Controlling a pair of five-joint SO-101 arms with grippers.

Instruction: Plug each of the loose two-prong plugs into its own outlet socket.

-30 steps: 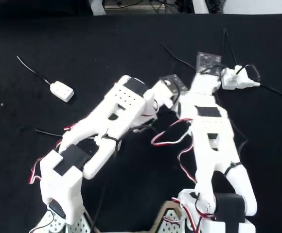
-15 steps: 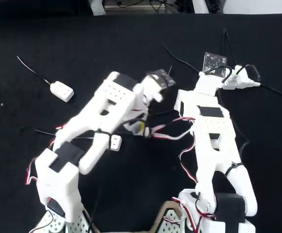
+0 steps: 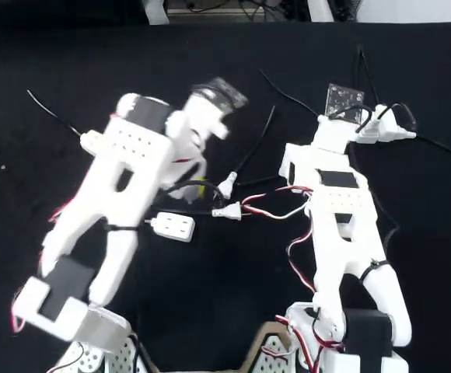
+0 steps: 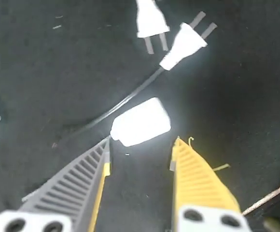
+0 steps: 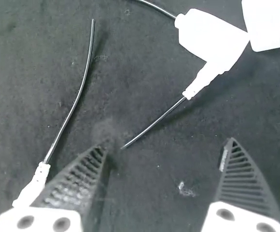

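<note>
Black tabletop (image 3: 54,62), two loose white plugs (image 3: 226,187), one outlet socket (image 3: 171,226) beside them

White printed arms (image 3: 334,221) with black servo blocks (image 3: 334,179) and red-white wiring (image 3: 294,256) (left fingers (image 4: 193,179) yellow-backed).

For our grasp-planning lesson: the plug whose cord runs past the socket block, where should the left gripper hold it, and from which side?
Take the plug by its white body, behind the prongs, from above, with the open left gripper set across the cord line. It lies flat, prongs at one end, cord at the other, so that likely keeps the prongs free for the socket block.
</note>
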